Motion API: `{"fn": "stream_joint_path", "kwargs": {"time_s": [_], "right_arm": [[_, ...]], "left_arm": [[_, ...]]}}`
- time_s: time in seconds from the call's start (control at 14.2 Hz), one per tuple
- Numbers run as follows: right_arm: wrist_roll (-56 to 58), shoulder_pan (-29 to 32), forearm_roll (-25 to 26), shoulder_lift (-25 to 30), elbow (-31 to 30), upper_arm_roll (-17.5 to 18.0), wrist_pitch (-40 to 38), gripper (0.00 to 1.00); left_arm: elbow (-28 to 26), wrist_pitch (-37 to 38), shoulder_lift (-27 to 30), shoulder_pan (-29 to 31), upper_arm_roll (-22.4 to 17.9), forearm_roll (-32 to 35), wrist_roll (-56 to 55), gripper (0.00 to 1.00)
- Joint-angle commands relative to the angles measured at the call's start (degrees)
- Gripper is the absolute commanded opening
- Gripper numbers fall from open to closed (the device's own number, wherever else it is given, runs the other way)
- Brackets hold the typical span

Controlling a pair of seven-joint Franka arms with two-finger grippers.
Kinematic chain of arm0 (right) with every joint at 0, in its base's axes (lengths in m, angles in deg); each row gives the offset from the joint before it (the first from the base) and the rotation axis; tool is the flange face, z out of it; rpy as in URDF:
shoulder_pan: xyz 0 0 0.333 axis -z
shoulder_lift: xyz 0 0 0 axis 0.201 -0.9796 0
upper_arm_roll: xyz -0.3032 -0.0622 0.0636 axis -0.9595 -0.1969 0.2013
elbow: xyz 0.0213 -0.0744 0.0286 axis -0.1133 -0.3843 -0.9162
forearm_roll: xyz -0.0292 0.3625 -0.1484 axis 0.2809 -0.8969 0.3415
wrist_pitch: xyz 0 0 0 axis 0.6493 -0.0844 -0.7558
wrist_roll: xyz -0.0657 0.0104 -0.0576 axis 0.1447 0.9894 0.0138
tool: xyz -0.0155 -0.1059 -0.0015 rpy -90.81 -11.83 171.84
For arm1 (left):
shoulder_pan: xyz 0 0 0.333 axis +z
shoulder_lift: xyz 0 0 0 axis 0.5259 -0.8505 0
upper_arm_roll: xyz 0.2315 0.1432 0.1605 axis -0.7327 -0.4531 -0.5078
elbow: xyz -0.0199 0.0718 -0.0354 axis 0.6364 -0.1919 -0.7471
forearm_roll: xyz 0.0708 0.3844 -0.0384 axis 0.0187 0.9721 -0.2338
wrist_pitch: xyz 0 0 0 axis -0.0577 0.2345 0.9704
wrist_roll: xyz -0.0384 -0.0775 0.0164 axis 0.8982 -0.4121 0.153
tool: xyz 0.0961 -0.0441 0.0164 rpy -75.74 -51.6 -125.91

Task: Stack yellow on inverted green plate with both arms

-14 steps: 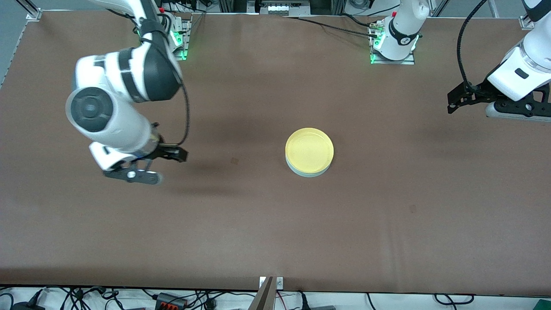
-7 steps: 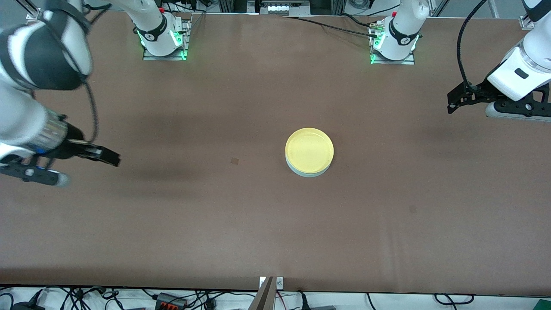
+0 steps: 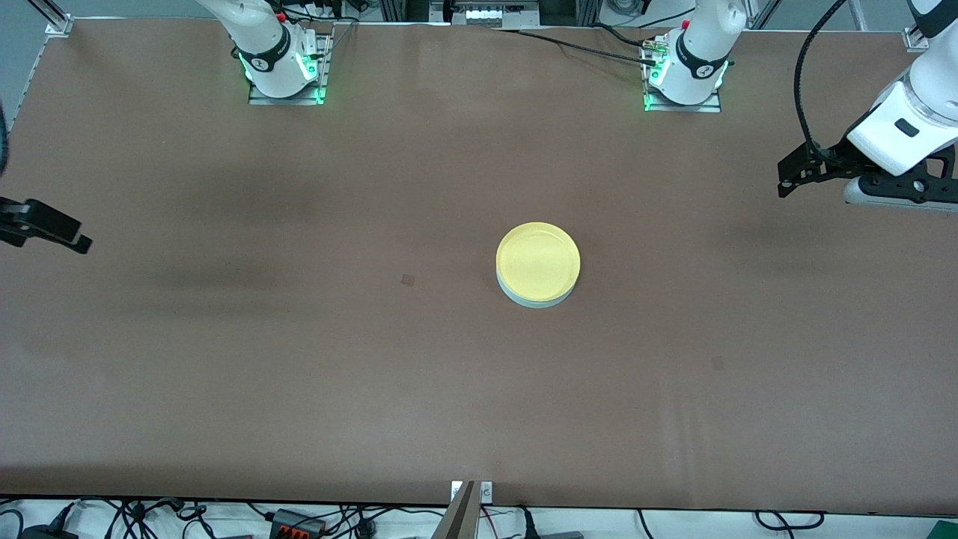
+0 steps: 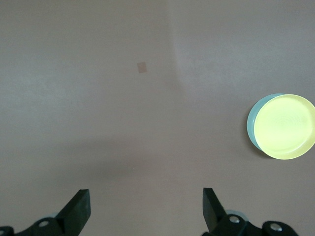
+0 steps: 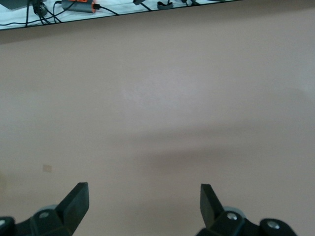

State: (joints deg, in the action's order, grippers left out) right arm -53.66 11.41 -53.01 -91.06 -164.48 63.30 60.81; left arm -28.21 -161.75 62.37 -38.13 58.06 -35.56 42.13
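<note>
The yellow plate [image 3: 538, 260] lies rim up on the upside-down pale green plate [image 3: 535, 302] near the middle of the table. Only a thin crescent of the green plate shows under it. The left wrist view has the same stack, yellow plate [image 4: 285, 126] over green plate [image 4: 251, 123], well away from my left gripper [image 4: 146, 199]. That left gripper [image 3: 783, 178] hangs open and empty over the left arm's end of the table. My right gripper [image 3: 75, 241] is open and empty over the right arm's end, mostly out of the front view. The right gripper [image 5: 144, 194] sees mostly bare table.
A small dark mark [image 3: 407, 280] sits on the brown table cover beside the stack, toward the right arm's end. The two arm bases [image 3: 281, 64] [image 3: 685, 71] stand along the table's edge farthest from the front camera. Cables [image 3: 299, 520] lie below the edge nearest the front camera.
The right arm has swung from over its own half of the table out to its own end, almost leaving the front view. The left arm and the plates have not moved.
</note>
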Motion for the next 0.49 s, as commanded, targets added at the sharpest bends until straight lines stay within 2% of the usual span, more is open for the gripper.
{"fn": "stream_joint_path", "kwargs": {"time_s": [0.0,0.21,0.42], "right_arm": [[0.67,0.54,4.42,2.30,-1.82,2.38,-0.20,1.00],[1.03,0.28,5.06,2.39,-2.78,2.46,-2.14,1.00],[0.85,0.28,4.71,6.33,-11.36,2.46,2.41,1.00]], "left_arm": [[0.70,0.76,0.28,-0.02,-0.12,-1.37,0.32,1.00],[0.70,0.76,0.28,-0.02,-0.12,-1.37,0.32,1.00],[0.70,0.76,0.28,-0.02,-0.12,-1.37,0.32,1.00]]}}
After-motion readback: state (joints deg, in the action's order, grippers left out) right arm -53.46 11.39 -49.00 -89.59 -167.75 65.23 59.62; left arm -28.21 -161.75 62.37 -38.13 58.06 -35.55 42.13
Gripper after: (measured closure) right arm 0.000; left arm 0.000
